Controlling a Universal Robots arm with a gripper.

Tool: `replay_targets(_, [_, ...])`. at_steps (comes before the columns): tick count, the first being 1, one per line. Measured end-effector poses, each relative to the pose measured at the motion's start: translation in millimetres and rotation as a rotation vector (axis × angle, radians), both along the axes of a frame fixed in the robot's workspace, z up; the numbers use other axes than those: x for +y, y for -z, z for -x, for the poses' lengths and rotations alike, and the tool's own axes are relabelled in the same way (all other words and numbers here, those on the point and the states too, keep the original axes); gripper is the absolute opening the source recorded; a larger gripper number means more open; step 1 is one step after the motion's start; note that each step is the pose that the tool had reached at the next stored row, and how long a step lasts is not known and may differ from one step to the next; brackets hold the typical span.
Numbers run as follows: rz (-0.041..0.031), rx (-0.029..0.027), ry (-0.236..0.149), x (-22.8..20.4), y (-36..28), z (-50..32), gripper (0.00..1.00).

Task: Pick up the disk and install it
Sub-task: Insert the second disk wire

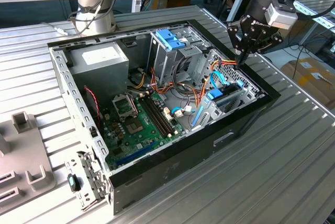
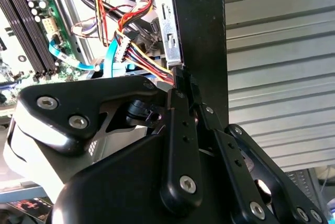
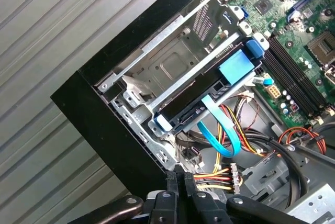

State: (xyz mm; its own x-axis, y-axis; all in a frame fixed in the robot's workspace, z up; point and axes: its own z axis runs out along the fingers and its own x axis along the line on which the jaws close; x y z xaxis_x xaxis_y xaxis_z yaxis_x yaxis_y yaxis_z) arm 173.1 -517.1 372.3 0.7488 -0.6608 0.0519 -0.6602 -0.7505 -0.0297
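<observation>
The open computer case (image 1: 157, 109) lies on its side on the ribbed metal counter (image 1: 293, 150). The disk (image 3: 209, 85), with its light-blue rails, sits in the metal drive bay (image 3: 172, 62) at the corner of the case nearest the exterior view's right; in the exterior view the disk (image 1: 225, 96) appears edge-on between the bay walls. A flat blue data cable (image 3: 220, 135) runs from the disk's connector end toward the inside of the case.

The hand (image 1: 243, 56) hangs above the case wall on the exterior view's right, just beside the bay and apart from the disk. In both wrist views its fingers (image 2: 183, 109) are nearly closed, with the thin case wall between them, and their tips lie at the black case edge, next to a bundle of red, yellow and black power wires (image 3: 214, 177).

Inside the case, the green motherboard (image 1: 136, 124) covers the floor, the grey power supply (image 1: 99, 59) occupies the far corner, and a blue plastic latch (image 1: 170, 38) tops the upright drive cage (image 1: 167, 59). A grey plastic fixture (image 1: 23, 150) rests on the counter at the exterior view's left.
</observation>
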Motion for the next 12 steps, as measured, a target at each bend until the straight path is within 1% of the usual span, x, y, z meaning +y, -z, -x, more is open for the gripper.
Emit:
replay_targets(3, [0.0,0.0,0.074,0.0,0.2,0.0,0.16])
replay_targets(8, [0.001,0.0,0.155,0.0,0.3,0.0,0.16])
replay_targets(12, [0.0021,-0.0001,0.211,0.0,0.2,0.0,0.16])
